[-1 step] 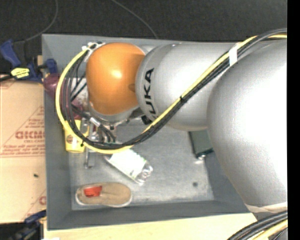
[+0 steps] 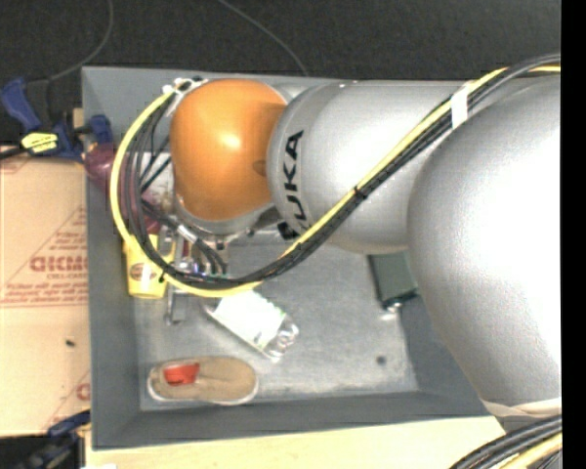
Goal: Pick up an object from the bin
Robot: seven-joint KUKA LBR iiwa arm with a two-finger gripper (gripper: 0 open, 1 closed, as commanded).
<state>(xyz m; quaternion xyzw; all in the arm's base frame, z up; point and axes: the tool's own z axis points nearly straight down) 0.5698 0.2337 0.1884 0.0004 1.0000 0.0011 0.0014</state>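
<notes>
Silver arm point(image 2: 371, 184) from the right, orange-capped wrist point(image 2: 220, 145) downward.

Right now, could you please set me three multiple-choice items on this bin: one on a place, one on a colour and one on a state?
1. Where in the bin does the tan oval lie?
A. the view's upper right corner
B. the view's lower left corner
C. midway along the upper wall

2. What colour is the item midway along the view's left wall?
A. blue
B. green
C. yellow

3. How is the white packet placed?
A. lying on the floor
B. upright against the upper wall
C. hanging over the rim

Answers:
1 B, it rests close to the lower left corner.
2 C, its body is plainly yellow.
3 A, it lies flat on the floor, above the oval in the view.
</notes>
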